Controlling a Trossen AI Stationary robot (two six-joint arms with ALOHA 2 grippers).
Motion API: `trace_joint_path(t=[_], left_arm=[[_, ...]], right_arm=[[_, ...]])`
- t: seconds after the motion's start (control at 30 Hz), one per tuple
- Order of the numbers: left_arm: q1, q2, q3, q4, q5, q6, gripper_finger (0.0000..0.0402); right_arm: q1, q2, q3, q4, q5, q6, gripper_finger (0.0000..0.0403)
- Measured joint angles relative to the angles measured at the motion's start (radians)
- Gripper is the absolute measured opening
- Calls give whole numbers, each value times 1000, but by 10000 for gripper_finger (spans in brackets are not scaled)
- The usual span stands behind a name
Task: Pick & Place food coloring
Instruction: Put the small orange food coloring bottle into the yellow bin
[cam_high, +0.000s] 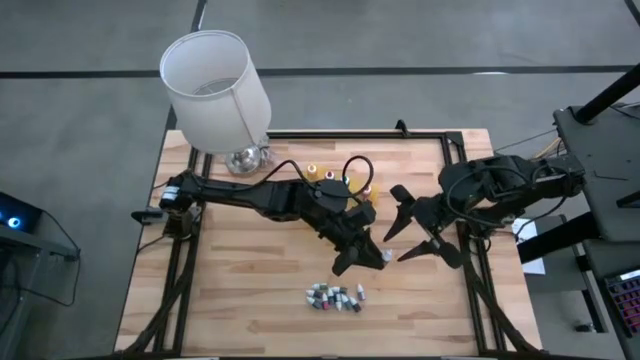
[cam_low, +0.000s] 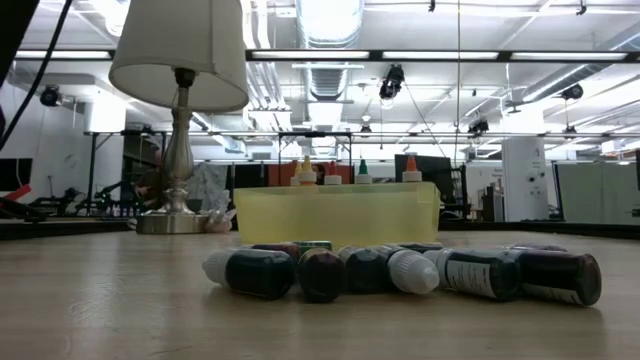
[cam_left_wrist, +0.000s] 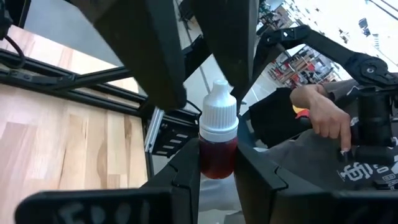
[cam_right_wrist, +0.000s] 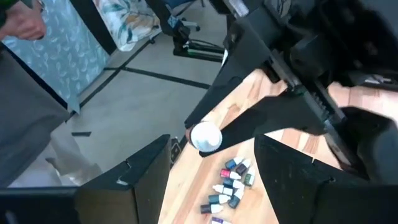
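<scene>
Gripping a small vial of food coloring (cam_left_wrist: 217, 140) between its two dark fingers (cam_left_wrist: 186, 180), the left gripper (cam_high: 362, 255) hangs above the middle of the wooden table (cam_high: 230, 280); the vial, dark red in the body with a white ribbed cap, stands upright in the clamp, its cap clear of the finger ends. Just beside it, on the side away from the left arm's base, the right gripper (cam_high: 415, 235) faces the held vial with its fingers spread wide and nothing between them; seen from that arm's wrist, the white cap (cam_right_wrist: 205, 135) shows in the gap ahead of them. Below and slightly nearer the table's front edge than the left gripper lies a loose cluster of tiny vials (cam_high: 335, 297), tipped on their sides and touching one another; the level view shows them as dark bottles with pale caps (cam_low: 400, 270). Behind the left gripper, close against the arm, sits a yellow tray (cam_low: 335, 215) holding taller squeeze bottles (cam_low: 362, 172) whose pointed tips rise above its rim. Farther back, near the table's far-left corner, stands a lamp (cam_high: 215, 90) with a white shade and a silver base. Beyond the table's edge a person's hand (cam_left_wrist: 326, 115) rests on dark equipment.
</scene>
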Motion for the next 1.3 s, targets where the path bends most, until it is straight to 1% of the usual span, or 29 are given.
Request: trace_joint_path(t=[0.17,0.4,0.7,0.9,1.07,1.2,1.3], left_arm=[[1,0,-9,1,0,-4,58],[3,0,-13,9,0,-8,58],[6,0,-13,16,0,-8,58],[7,0,-13,16,0,-8,58],[8,0,-13,16,0,-8,58],[8,0,-13,16,0,-10,58],[8,0,-13,16,0,-13,58]], right_arm=[[0,2,0,13,-23,0,224],[0,2,0,20,-24,1,224],[0,46,0,21,-25,4,224],[0,45,0,19,-26,5,224],[0,44,0,19,-75,8,224],[0,46,0,19,-78,10,222],[0,45,0,20,-78,11,214]])
